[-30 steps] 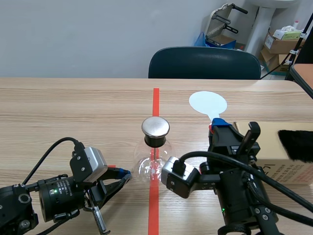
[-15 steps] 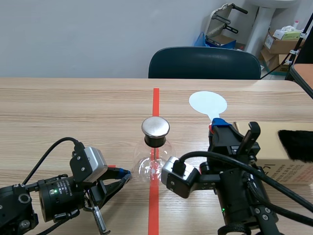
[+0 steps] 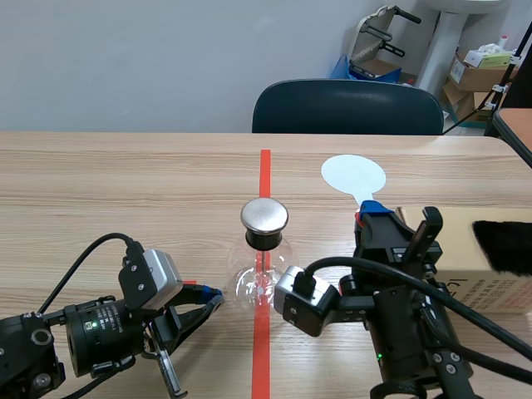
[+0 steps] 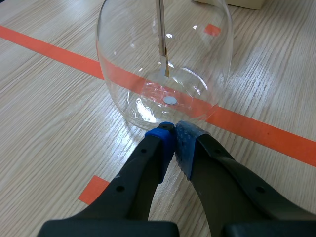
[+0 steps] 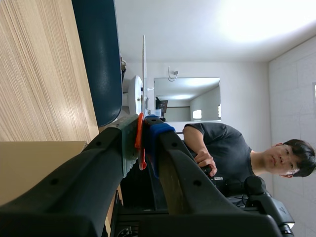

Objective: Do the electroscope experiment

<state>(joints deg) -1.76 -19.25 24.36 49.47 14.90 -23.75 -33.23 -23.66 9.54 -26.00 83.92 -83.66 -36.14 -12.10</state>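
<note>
Standing at the middle of the scene frame, the electroscope (image 3: 263,278) is a clear glass flask with a black collar and a round metal cap (image 3: 264,215). It is set on the orange-red tape line (image 3: 264,170) that runs up the wooden table (image 3: 108,183). Inside the glass a thin metal rod (image 4: 161,29) hangs straight down, ahead of the left gripper (image 3: 214,296). That gripper lies low at the lower left of the scene frame, its fingers pressed together on nothing. Its tips sit just beside the flask's base; whether they touch the glass cannot be told.

The right gripper (image 3: 367,213), right of centre, pinches the orange-red handle (image 5: 140,140) of a white round paddle (image 3: 354,175). The disc stands above the gripper, to the right of the cap and apart from it. At the right edge a cardboard box (image 3: 486,278) carries a piece of black fur (image 3: 504,243). A dark chair (image 3: 347,106) stands behind the table at upper middle. In the right wrist view a person in a dark shirt (image 5: 224,143) sits beyond the gripper.
</note>
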